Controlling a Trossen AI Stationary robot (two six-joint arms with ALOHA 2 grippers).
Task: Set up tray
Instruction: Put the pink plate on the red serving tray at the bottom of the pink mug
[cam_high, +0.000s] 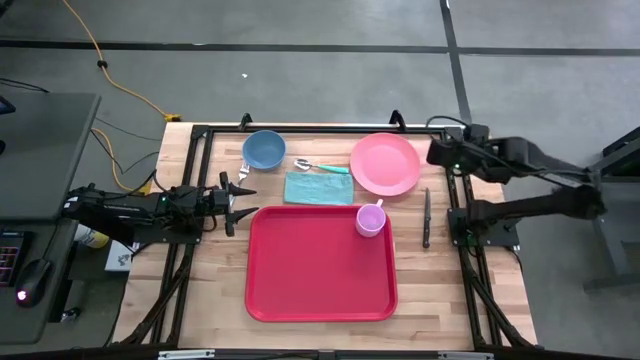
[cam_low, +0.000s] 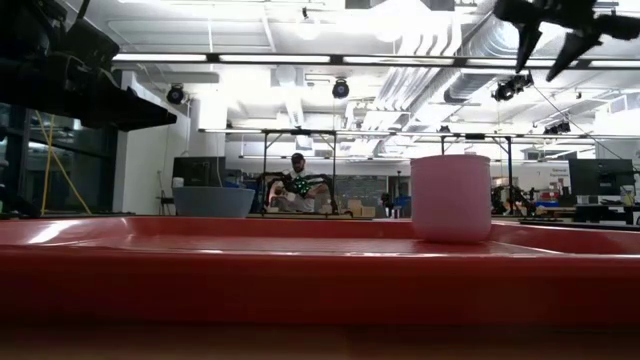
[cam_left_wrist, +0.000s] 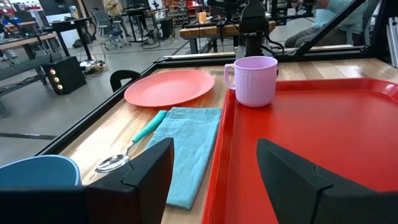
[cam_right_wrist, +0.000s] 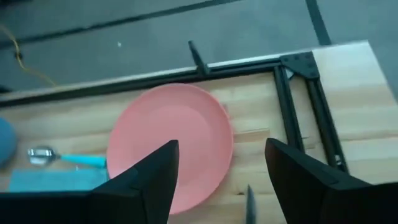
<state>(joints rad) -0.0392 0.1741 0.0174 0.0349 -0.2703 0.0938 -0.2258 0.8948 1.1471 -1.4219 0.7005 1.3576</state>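
The red tray (cam_high: 320, 275) lies flat in the middle of the table. A lilac cup (cam_high: 370, 219) stands upright in the tray's far right corner, also seen in the left wrist view (cam_left_wrist: 255, 81) and the low view (cam_low: 452, 197). My left gripper (cam_high: 239, 202) is open and hovers at the tray's left far corner, pointing right; in its wrist view (cam_left_wrist: 214, 174) the tray rim lies between the fingers. My right gripper (cam_high: 437, 153) is open, raised high above the table's far right, beside the pink plate (cam_high: 385, 164), which shows below it in the right wrist view (cam_right_wrist: 171, 146).
Beyond the tray's far edge lie a teal napkin (cam_high: 317, 187), a teal-handled spoon (cam_high: 318, 166) and a blue bowl (cam_high: 264, 149). A dark knife (cam_high: 426, 216) lies right of the tray. A black frame (cam_high: 455, 200) borders the table. A person sits in the room behind (cam_low: 297, 185).
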